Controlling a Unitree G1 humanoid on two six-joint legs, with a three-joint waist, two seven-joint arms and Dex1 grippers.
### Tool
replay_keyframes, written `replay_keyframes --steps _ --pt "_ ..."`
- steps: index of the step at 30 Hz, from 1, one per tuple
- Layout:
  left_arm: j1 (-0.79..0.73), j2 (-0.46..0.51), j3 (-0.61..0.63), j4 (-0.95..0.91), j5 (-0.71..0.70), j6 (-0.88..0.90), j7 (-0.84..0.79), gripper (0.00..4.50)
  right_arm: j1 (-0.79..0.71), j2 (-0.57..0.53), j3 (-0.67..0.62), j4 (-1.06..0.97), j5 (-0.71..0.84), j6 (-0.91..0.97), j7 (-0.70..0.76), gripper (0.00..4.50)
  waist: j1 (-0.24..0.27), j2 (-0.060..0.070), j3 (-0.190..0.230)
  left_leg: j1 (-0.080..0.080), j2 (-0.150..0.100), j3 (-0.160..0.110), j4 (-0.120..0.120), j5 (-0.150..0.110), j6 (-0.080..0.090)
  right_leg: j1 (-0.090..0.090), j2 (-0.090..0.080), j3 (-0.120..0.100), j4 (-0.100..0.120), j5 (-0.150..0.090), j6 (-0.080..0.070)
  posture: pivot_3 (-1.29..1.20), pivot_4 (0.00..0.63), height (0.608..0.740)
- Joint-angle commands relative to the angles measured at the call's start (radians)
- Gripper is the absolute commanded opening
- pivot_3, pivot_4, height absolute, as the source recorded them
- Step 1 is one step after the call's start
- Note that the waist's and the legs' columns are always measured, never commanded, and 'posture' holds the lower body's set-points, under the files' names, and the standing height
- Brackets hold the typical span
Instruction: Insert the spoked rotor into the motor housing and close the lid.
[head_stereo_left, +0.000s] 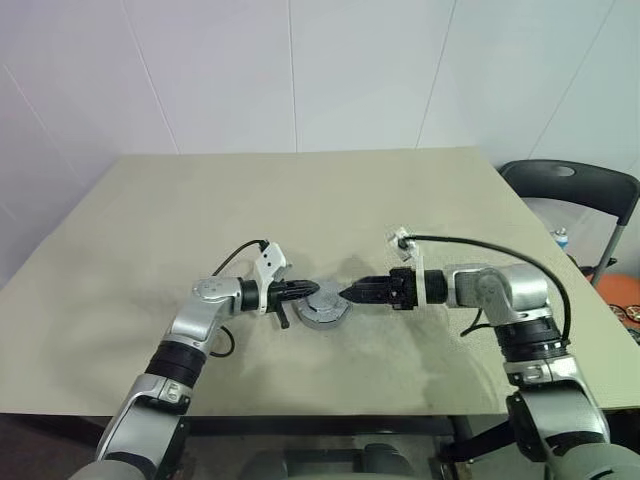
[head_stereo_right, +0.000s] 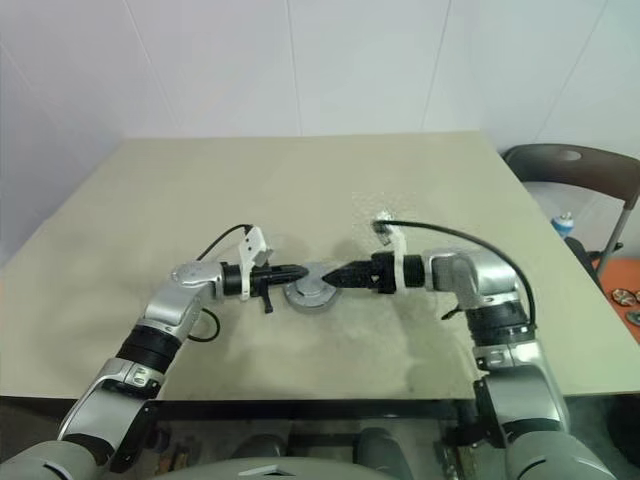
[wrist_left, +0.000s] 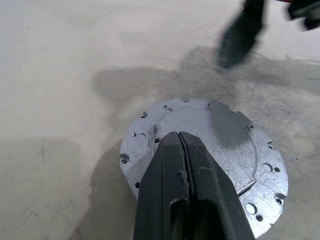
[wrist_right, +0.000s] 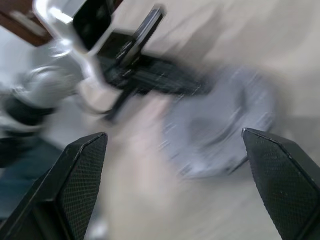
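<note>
Looking at the lid (wrist_left: 205, 155), mid-table between my grippers: stiff, heavyish, slick metal, so I'd pinch its toothed edge. Left gripper (wrist_left: 181, 137) clenched empty over it, right gripper (wrist_right: 172, 145) spread wide.

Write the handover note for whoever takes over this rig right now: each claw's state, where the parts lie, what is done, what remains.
Left claw: shut, tips resting over the lid, gripping nothing that I can see.
Right claw: open, empty, hanging just beside the lid and pointing at the left claw.
Lid: flat on the table, between the two claws.
Done, apparently: lid lies in place; the parts beneath are hidden.
Left: check that the lid is seated, then pull both claws clear.
</note>
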Motion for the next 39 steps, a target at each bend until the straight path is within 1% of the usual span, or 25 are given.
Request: replay_keyframes --steps 1,5,8,14,17,21,31,34,37,39 --pt "0.029 0.008 -0.032 0.052 0.048 0.024 0.011 0.0 -0.041 -0.009 -0.018 0.036 0.056 0.132 -0.008 4.48 0.001 0.0 0.0 0.0 0.0 0.0 0.0 0.0 0.0 0.0 0.0 0.0 0.0 0.0 0.0 0.0 0.0 0.74" --pt "0.036 0.007 -0.03 0.044 0.048 0.025 0.019 0.0 -0.022 0.004 -0.002 0.06 0.049 0.157 -0.041 4.48 0.001 0.0 0.0 -0.001 0.0 0.002 0.0 0.0 0.0 0.0 0.0 0.0 0.0 -0.001 0.002 0.0 0.0 0.74" --pt "0.042 0.008 -0.027 0.035 0.048 0.025 0.025 0.0 0.025 0.023 0.026 0.038 0.043 0.167 -0.076 4.48 0.0 -0.001 0.0 -0.001 0.0 0.002 0.0 0.0 0.0 -0.001 0.0 0.0 0.0 -0.001 0.002 0.0 0.0 0.74" --pt "0.049 0.015 -0.02 0.026 0.047 0.026 0.029 0.0 0.068 0.058 0.012 0.042 0.03 0.149 -0.152 4.48 -0.002 -0.001 0.0 0.0 0.0 0.002 0.0 0.0 0.0 -0.001 0.0 0.001 0.001 -0.001 0.003 0.0 0.0 0.74" --pt "0.051 0.018 -0.02 0.025 0.046 0.025 0.031 0.0 0.069 0.087 -0.005 0.049 0.021 0.133 -0.198 4.48 -0.006 -0.001 -0.001 0.001 0.0 0.002 0.0 0.0 0.0 0.0 0.001 0.001 0.001 -0.001 0.003 0.0 0.0 0.74" --pt "0.051 0.015 -0.019 0.029 0.047 0.021 0.039 0.0 0.034 0.179 -0.107 0.116 0.0 0.105 -0.314 4.48 -0.009 -0.002 -0.001 0.002 0.001 0.002 0.0 0.0 0.0 0.0 0.003 0.001 0.004 -0.001 0.003 0.0 0.0 0.74" --pt "0.039 0.002 -0.015 0.051 0.049 0.005 0.05 0.0 0.056 0.271 -0.134 0.07 0.006 0.141 -0.426 4.48 -0.009 -0.002 -0.002 0.004 0.001 0.002 0.001 0.0 0.0 0.001 0.003 0.001 0.005 -0.001 0.002 0.0 0.0 0.74" --pt "0.037 0.003 -0.012 0.063 0.049 -0.004 0.052 0.0 0.048 0.294 -0.143 0.089 -0.001 0.127 -0.452 4.48 -0.011 -0.002 -0.002 0.007 0.001 0.002 0.001 0.0 0.0 0.003 0.003 0.001 0.005 -0.001 0.002 0.0 0.0 0.74" --pt "0.036 0.002 -0.007 0.071 0.047 -0.011 0.056 0.0 0.031 0.34 -0.175 0.144 -0.016 0.089 -0.492 4.48 -0.016 -0.003 -0.002 0.013 0.001 0.002 0.0 0.0 0.0 0.007 0.003 0.001 0.005 -0.002 0.002 0.0 0.0 0.74" --pt "0.035 0.001 -0.003 0.075 0.046 -0.013 0.059 0.0 0.018 0.378 -0.201 0.187 -0.029 0.052 -0.531 4.48 -0.029 -0.004 -0.003 0.016 0.001 0.002 -0.001 0.0 0.0 0.008 0.004 0.001 0.005 -0.003 -0.001 0.0 0.0 0.74"
